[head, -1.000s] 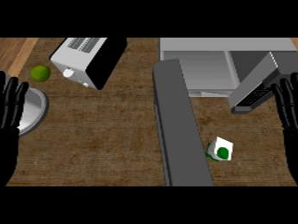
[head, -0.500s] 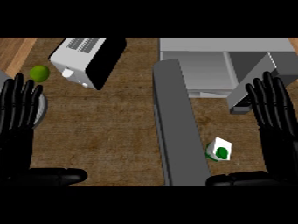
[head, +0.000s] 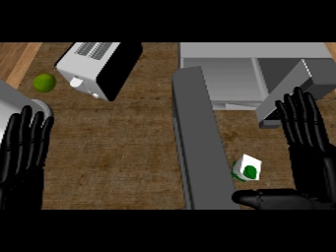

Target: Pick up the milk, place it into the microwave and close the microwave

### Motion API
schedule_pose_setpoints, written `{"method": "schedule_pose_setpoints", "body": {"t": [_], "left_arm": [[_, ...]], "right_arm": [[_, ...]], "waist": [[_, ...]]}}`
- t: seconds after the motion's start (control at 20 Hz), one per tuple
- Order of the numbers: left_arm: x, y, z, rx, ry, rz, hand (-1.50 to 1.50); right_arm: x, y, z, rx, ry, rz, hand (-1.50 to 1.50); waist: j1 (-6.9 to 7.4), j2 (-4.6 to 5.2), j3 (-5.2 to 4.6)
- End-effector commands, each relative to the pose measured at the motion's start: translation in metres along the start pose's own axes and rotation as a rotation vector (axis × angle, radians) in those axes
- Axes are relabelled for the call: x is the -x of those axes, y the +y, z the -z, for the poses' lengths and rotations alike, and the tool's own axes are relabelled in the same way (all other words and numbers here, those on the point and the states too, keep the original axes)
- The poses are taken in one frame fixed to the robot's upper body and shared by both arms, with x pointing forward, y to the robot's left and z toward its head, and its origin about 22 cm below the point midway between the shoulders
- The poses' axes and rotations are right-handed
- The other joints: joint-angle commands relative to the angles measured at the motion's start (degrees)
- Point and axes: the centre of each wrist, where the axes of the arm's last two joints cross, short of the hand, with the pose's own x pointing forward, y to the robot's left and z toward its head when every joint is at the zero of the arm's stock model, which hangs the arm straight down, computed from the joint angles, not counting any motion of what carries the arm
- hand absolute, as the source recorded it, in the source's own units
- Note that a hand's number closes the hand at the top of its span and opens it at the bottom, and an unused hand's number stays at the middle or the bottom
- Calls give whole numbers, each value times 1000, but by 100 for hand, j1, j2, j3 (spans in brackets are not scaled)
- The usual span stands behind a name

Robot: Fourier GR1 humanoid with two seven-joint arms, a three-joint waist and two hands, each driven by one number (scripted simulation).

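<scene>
The milk (head: 248, 168) is a small white carton with a green spot, standing on the wooden counter just right of the microwave's open door (head: 199, 142), a long grey slab. The microwave (head: 228, 74) sits at the back right with its cavity showing. My right hand (head: 312, 152) is open to the right of the carton, fingers straight and pointing away from me. Its thumb (head: 272, 198) stretches left below the carton without touching it. My left hand (head: 21, 152) is open at the lower left, far from the milk.
A white and black toaster (head: 97, 66) stands at the back left with a green fruit (head: 45, 82) beside it. A grey round object (head: 7, 110) lies at the left edge, just above my left hand. Bare wood lies between the left hand and the door.
Both hands have come in from the view's side edges over the last second. The right thumb now shows below the milk. The left hand has since sunk a little, hiding its thumb.
</scene>
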Motion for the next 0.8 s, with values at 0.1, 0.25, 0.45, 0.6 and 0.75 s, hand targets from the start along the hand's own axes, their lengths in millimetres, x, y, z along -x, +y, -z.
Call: {"method": "schedule_pose_setpoints", "body": {"t": [0.1,0.25,0.45,0.6,0.75], "left_arm": [[8,-8,-30,-3,12,-19,-150],[-3,-16,-47,-2,-4,-7,-150],[-7,-6,-23,-8,-10,1,-150],[-14,-4,-44,7,10,7,-150],[-34,-14,-46,12,12,-15,-150]], "right_arm": [[38,-11,-10,1,73,-36,-150],[33,-15,-18,20,100,-60,-150],[83,-3,-35,14,105,-57,-150],[67,-21,-50,42,144,-89,-150],[94,-17,-58,36,179,-98,-150]], "waist": [[14,1,0],[16,-7,0],[1,5,2],[-4,-4,0],[11,-2,2]]}}
